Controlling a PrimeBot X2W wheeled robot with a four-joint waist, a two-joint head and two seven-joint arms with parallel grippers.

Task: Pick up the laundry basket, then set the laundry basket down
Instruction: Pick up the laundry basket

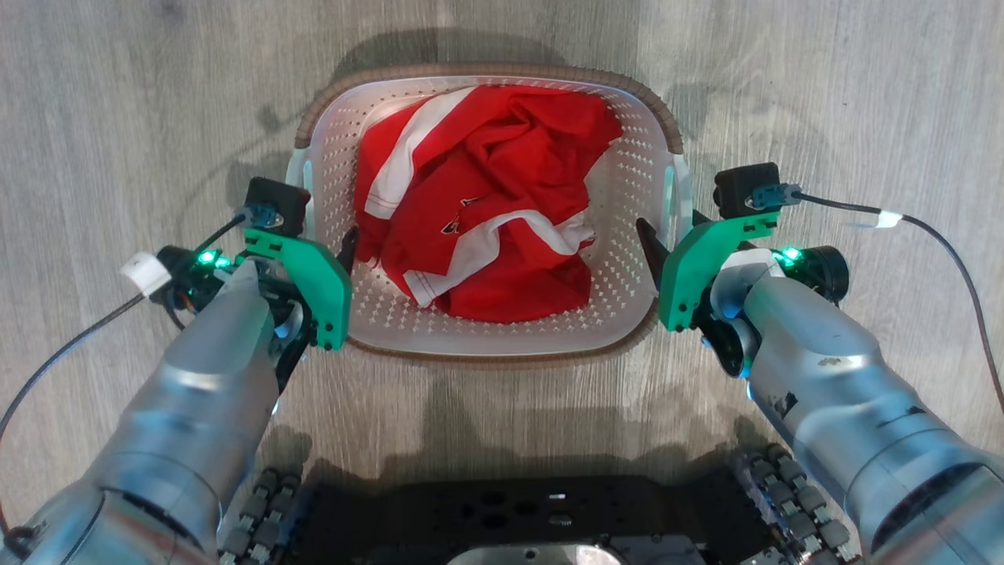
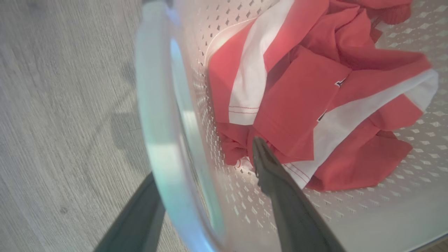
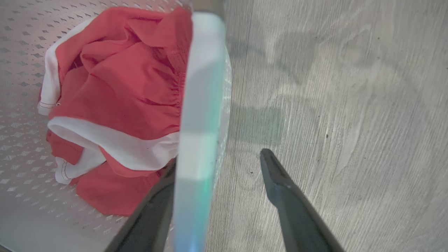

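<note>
Perf. white plastic laundry basket (image 1: 632, 205) w/ crumpled red-white garment (image 1: 502, 227).

Head overhead; wrists close beside basket (image 1: 627, 204)

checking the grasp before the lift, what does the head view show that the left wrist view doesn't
Head view adds the whole rounded white perforated plastic laundry basket with its brown rim, the right gripper at the right handle, and the robot's dark base. Left wrist view adds the left gripper's outer dark finger beyond the white left handle, and the gap between that handle and the inner finger. Both share the crumpled red-and-white garment and the grey wood-grain floor.
</note>
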